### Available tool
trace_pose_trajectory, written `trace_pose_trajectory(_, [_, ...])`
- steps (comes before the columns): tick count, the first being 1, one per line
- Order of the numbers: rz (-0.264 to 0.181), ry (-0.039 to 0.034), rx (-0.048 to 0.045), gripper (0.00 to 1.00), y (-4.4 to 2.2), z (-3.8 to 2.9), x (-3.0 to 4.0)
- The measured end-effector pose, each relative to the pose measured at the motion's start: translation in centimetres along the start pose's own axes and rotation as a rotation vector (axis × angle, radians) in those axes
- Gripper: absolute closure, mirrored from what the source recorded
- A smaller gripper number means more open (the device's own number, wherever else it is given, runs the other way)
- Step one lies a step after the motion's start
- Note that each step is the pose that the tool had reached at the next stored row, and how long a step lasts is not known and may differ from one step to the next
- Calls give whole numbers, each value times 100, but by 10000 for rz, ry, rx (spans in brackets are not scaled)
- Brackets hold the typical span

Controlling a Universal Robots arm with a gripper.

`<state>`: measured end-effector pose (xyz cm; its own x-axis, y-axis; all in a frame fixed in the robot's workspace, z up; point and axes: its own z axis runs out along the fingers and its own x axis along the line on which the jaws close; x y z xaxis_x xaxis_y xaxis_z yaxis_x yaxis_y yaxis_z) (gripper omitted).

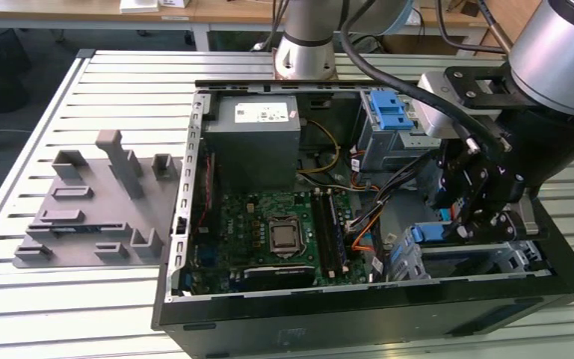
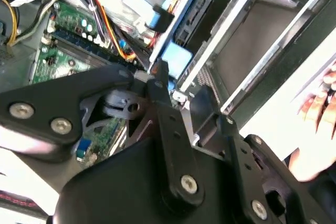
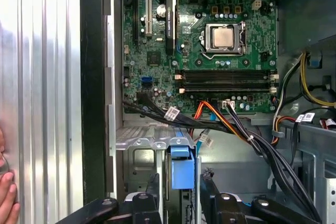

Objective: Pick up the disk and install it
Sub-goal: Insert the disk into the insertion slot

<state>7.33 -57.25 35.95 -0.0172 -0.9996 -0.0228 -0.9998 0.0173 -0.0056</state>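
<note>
Slatted metal counter [image 1: 117, 299] carries open PC case [image 1: 367, 318]; gripper [image 3: 180, 190] hangs open and empty over drive bay; desks behind.

Setting: robotics lab or test workshop. Evidence: slatted aluminium worktable [image 1: 117, 82] carrying an opened desktop computer case [image 1: 367, 314] with motherboard [image 1: 277, 232] exposed; robot arm base [image 1: 307, 45] bolted at the table's far edge; grey moulded fixture block [image 1: 98, 209] on the exterior view's left; wooden desks [image 1: 227, 9] and cabling behind; grey floor.
</note>
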Motion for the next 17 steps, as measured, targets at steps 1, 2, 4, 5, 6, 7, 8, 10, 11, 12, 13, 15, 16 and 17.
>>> trace_pose_trajectory(1, [0, 2, 0, 56, 0, 0, 0])
trace_pose_trajectory(2, [0, 2, 0, 56, 0, 0, 0])
trace_pose_trajectory(4, [0, 2, 0, 58, 0, 1, 0])
trace_pose_trajectory(5, [0, 1, 0, 64, 0, 2, 0])
trace_pose_trajectory(6, [0, 1, 0, 64, 0, 2, 0])
trace_pose_trajectory(7, [0, 1, 0, 70, 0, 3, 0])
trace_pose_trajectory(8, [0, 1, 0, 76, 0, 3, 0])
trace_pose_trajectory(10, [0, 2, 0, 82, 0, 4, 0])
trace_pose_trajectory(11, [0, 1, 0, 87, 0, 4, 0])
trace_pose_trajectory(12, [0, 1, 0, 89, 0, 5, 0])
trace_pose_trajectory(13, [0, 1, 0, 89, 0, 5, 0])
trace_pose_trajectory(15, [0, 1, 0, 89, 0, 6, 0])
trace_pose_trajectory(16, [0, 1, 0, 89, 0, 7, 0])
trace_pose_trajectory(17, [0, 1, 0, 89, 0, 7, 0])
